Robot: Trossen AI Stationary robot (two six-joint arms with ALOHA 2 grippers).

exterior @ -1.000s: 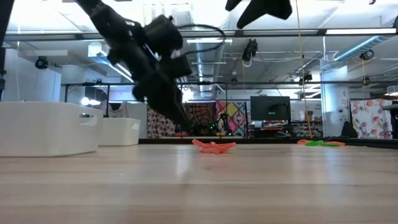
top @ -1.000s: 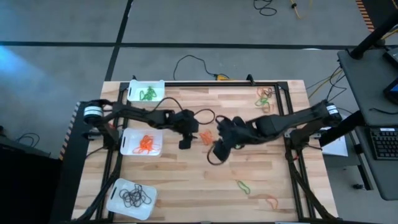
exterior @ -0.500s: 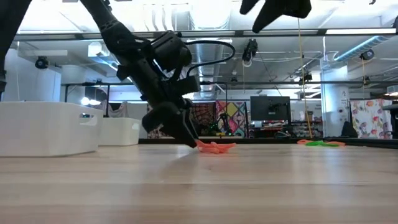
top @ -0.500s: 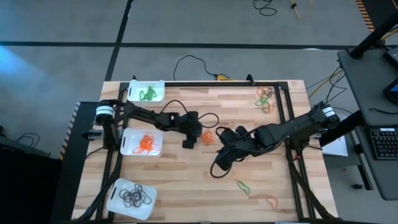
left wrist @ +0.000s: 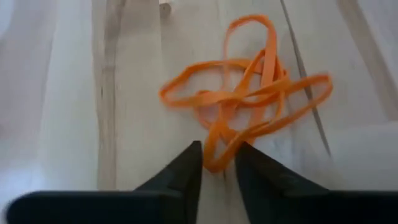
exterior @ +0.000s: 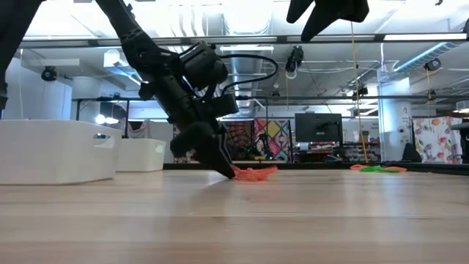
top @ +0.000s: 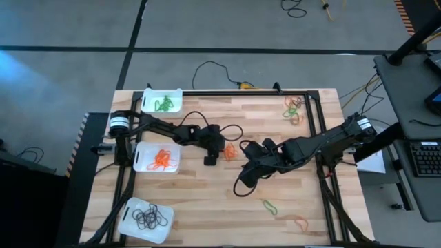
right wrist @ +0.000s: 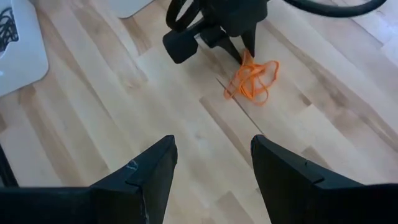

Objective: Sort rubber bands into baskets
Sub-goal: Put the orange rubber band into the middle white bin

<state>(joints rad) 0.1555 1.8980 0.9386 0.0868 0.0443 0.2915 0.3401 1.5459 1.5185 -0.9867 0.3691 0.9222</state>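
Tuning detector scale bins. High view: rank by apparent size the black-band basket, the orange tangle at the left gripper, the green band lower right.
1. Black-band basket, clearly largest.
2. Orange tangle and green band: both tiny and look alike, so I won't rank them.

The worktop (top: 207, 200) is pale wood in butcher-block strips, smooth with a soft sheen. The baskets (top: 157, 158) look like smooth white plastic, slightly glossy. The orange rubber bands (left wrist: 249, 106) are matt, flat elastic strips. The left pincer (left wrist: 217, 163) has matt black fingers (left wrist: 186, 171), plastic by the look. The frame (top: 317, 138) around the worktop is matt black metal.
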